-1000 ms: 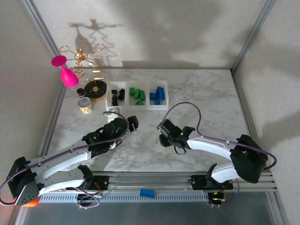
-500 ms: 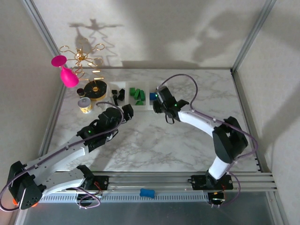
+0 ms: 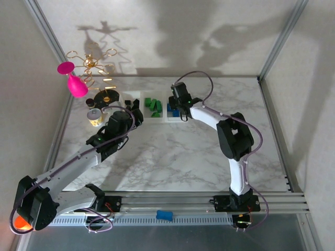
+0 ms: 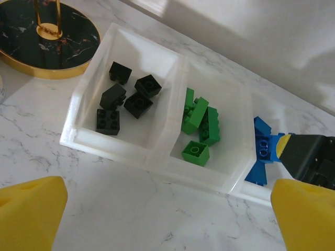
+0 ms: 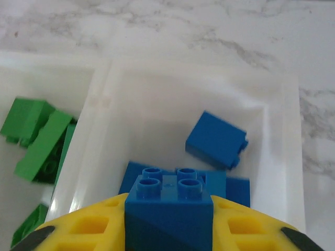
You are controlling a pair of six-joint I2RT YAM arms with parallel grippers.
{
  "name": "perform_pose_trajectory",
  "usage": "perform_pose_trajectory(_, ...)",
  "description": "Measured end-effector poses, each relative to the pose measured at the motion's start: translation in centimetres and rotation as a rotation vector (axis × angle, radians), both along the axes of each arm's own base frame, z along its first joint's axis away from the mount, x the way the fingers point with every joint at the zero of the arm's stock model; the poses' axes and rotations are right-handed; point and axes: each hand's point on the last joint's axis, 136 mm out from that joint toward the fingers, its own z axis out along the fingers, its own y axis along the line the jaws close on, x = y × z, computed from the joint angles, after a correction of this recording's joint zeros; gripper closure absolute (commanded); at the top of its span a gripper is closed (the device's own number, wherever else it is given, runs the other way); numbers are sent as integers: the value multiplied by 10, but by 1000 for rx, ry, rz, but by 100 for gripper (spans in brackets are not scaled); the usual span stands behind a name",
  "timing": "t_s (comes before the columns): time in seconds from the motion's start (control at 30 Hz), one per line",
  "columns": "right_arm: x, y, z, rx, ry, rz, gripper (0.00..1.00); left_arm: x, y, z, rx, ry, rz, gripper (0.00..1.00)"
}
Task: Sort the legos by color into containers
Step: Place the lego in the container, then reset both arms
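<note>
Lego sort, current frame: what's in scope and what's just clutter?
Job:
tray
black legos
green legos
blue legos
held brick, in the right gripper

Clutter:
black-gold disc
wire stand
pink goblet
small can
light-blue piece on the front rail

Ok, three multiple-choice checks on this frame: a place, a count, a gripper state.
1. The blue brick in the right gripper is: A) over the blue compartment B) over the green compartment C) on the table.
2. Black bricks in the tray's end compartment: A) three B) five C) eight.
3. The left gripper is: A) open and empty B) shut on a green brick C) shut on a black brick.
1 A: blue bricks lie right below it. 2 B: five show in the left wrist view. 3 A: its fingers stand wide apart, gripping nothing.
</note>
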Motion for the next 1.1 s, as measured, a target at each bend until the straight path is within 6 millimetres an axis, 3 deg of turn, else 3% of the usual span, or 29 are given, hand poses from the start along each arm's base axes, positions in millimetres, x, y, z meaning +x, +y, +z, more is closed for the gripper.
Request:
perform_pose_trajectory(0.1,13,1,-2,5,-12,8,51,2,0,2,-9,-8,-1,0)
perform_pose_trajectory(0.33,13,10,11,42,-24,61,37,3,1,3,-11,-10,3,0)
perform_pose_trajectory(0.47,-1,3,42,73,-64,74,26,2,2,4,-12,-12,4,0)
perform_pose_trajectory(0.6,-31,-18,88,117,-135,68,11,0,8,15,-23,-43,21,0)
perform_pose_trajectory(0.67,-47,-35,109,138,-174,45,1,-3,16,25,-22,-70,40,0)
perform_pose_trajectory(0.73,-61,-60,127,152,-219,1,1,-6,25,34,-7,-102,69,0)
perform_pose_trajectory(0.87,-88,-124,135,137,-299,-149,1,-18,62,32,73,-145,214,0)
perform_pose_trajectory(0.97,-108,-184,114,85,-333,-311,1,-32,106,10,180,-137,381,1)
perform_pose_trajectory(1.1,-130,-258,60,-10,-338,-522,1,-47,162,-28,320,-110,559,0)
